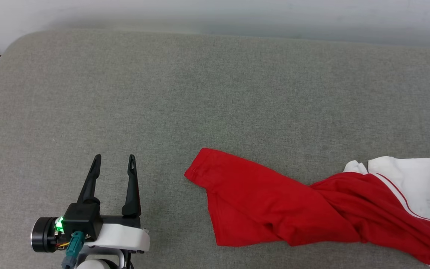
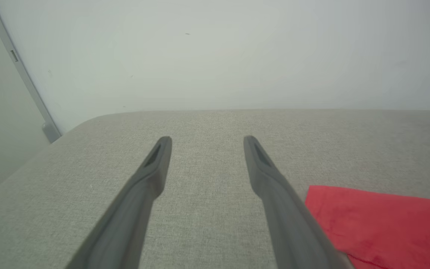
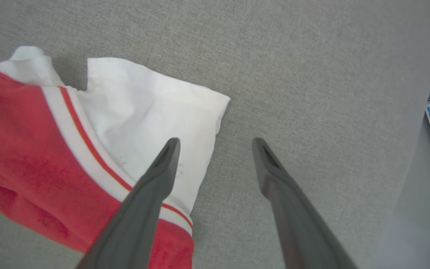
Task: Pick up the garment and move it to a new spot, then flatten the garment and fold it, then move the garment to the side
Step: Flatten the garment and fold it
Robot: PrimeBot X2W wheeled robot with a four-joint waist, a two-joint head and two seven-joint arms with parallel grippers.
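Garment [image 1: 282, 209] twisted, red w/ white sleeve

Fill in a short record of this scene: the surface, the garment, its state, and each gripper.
surface: grey fabric-covered pad
garment: red T-shirt with white sleeve
state: twisted and bunched, not folded, lying on the pad's right part
left gripper: open, empty, over bare pad, apart from the T-shirt
right gripper: open, empty, one finger over the white sleeve, the other over bare pad
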